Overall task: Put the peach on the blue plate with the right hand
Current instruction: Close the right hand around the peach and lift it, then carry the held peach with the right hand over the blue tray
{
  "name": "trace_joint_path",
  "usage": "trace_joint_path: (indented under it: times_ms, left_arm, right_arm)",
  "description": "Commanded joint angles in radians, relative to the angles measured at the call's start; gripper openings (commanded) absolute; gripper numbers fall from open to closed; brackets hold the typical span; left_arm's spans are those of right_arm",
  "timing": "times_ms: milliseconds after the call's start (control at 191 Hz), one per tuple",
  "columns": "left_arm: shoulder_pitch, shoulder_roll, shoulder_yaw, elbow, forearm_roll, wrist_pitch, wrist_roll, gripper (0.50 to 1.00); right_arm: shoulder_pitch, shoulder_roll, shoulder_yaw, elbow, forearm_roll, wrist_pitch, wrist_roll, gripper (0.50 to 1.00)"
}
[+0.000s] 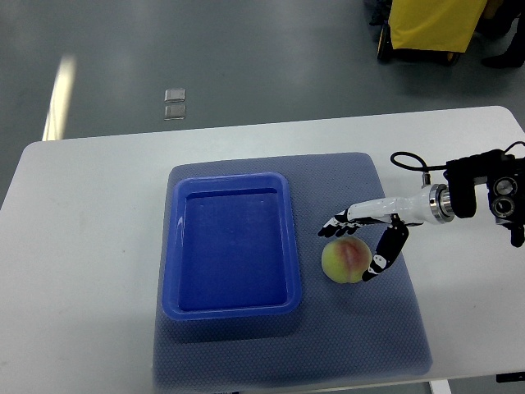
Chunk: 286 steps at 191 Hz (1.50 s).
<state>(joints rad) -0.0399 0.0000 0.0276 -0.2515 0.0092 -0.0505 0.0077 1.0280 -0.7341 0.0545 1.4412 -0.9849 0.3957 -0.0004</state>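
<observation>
Our right hand cups the peach, fingers spread over its top, thumb at its 3 o'clock side, not yet clenched. The peach sits on the mat, at 3 o'clock of the blue plate.

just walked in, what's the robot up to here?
The right hand is reaching in from the right and closing around a peach, fingers above it and thumb at its side, not clearly gripping yet. The peach sits on the grey-blue mat, just right of the blue plate, which has nothing in it. So the peach hasn't been moved over yet. No left arm in view.
</observation>
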Motion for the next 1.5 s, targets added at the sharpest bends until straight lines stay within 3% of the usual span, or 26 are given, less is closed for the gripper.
trace_joint_path:
  times_ms: [0,310,315,399,441,472,478,483,488,493,499,519,672,740,792,798,834,887,892,960,1013,1018,1091,1385,1496]
  left_arm:
    - [0.0,0.0,0.0,-0.002,0.0,0.0,0.0,1.0]
    - [0.002,0.0,0.0,0.0,0.0,0.0,0.0,1.0]
    - [0.002,0.0,0.0,0.0,0.0,0.0,0.0,1.0]
    - [0.002,0.0,0.0,0.0,0.0,0.0,0.0,1.0]
    - [0.002,0.0,0.0,0.0,0.0,0.0,0.0,1.0]
    - [0.002,0.0,0.0,0.0,0.0,0.0,0.0,1.0]
    - [0.002,0.0,0.0,0.0,0.0,0.0,0.0,1.0]
    - [0.002,0.0,0.0,0.0,0.0,0.0,0.0,1.0]
    - [0.002,0.0,0.0,0.0,0.0,0.0,0.0,1.0]
    - [0.002,0.0,0.0,0.0,0.0,0.0,0.0,1.0]
    - [0.002,0.0,0.0,0.0,0.0,0.0,0.0,1.0]
    - [0.002,0.0,0.0,0.0,0.0,0.0,0.0,1.0]
    - [0.002,0.0,0.0,0.0,0.0,0.0,0.0,1.0]
    - [0.002,0.0,0.0,0.0,0.0,0.0,0.0,1.0]
    - [0.002,0.0,0.0,0.0,0.0,0.0,0.0,1.0]
    - [0.002,0.0,0.0,0.001,-0.001,0.0,0.0,1.0]
    - [0.002,0.0,0.0,0.001,0.0,0.0,0.0,1.0]
    - [0.002,0.0,0.0,0.001,0.0,0.0,0.0,1.0]
    - [0.002,0.0,0.0,0.003,0.0,0.0,0.0,1.0]
    - [0.003,0.0,0.0,0.003,0.0,0.0,0.0,1.0]
    - [0.003,0.0,0.0,0.003,0.0,0.0,0.0,1.0]
    - [0.003,0.0,0.0,0.001,-0.001,0.0,0.0,1.0]
    - [0.003,0.0,0.0,0.0,0.0,0.0,0.0,1.0]
    - [0.003,0.0,0.003,-0.003,0.0,0.0,0.0,1.0]
    - [0.003,0.0,0.002,-0.003,0.0,0.0,0.0,1.0]
  right_arm:
    - [-0.029,0.01,0.008,-0.002,-0.012,-0.029,0.008,0.926]
    - [-0.085,0.03,0.015,-0.01,-0.064,-0.092,0.036,0.893]
    - [-0.091,0.032,0.015,-0.012,-0.073,-0.097,0.037,0.869]
    - [-0.098,0.041,0.015,-0.019,-0.094,-0.098,0.037,0.807]
    - [-0.1,0.048,0.016,-0.025,-0.103,-0.101,0.039,0.75]
    - [-0.098,0.048,0.016,-0.025,-0.106,-0.106,0.04,0.666]
    - [-0.098,0.048,0.016,-0.025,-0.107,-0.107,0.04,0.623]
    - [-0.098,0.048,0.016,-0.025,-0.107,-0.107,0.04,0.623]
    - [-0.098,0.048,0.016,-0.025,-0.107,-0.109,0.04,0.583]
    - [-0.098,0.048,0.016,-0.025,-0.107,-0.109,0.04,0.582]
    - [-0.098,0.048,0.016,-0.025,-0.109,-0.11,0.04,0.548]
    - [-0.098,0.048,0.019,-0.025,-0.11,-0.11,0.04,0.5]
    - [-0.081,0.039,0.056,-0.025,-0.107,-0.095,0.04,0.5]
    - [0.017,-0.007,0.113,-0.021,-0.087,-0.006,0.04,0.5]
    - [0.017,-0.007,0.113,-0.021,-0.087,-0.006,0.04,0.5]
    - [0.074,-0.036,0.146,-0.016,-0.056,0.052,0.04,0.5]
    - [0.127,-0.067,0.195,-0.013,0.0,0.1,0.036,0.5]
    - [0.127,-0.067,0.196,-0.013,0.0,0.1,0.036,0.5]
    - [0.195,-0.102,0.241,-0.015,0.082,0.157,0.028,0.5]
    - [0.294,-0.139,0.249,-0.024,0.132,0.201,0.019,0.5]
    - [0.294,-0.139,0.249,-0.024,0.132,0.201,0.019,0.5]
    - [0.354,-0.162,0.251,-0.025,0.14,0.215,0.004,0.5]
    - [0.4,-0.183,0.249,-0.025,0.141,0.215,-0.009,0.5]
    - [0.411,-0.157,0.249,-0.036,0.137,0.215,-0.016,0.5]
    - [0.403,0.001,0.239,-0.104,0.135,0.152,-0.024,0.5]
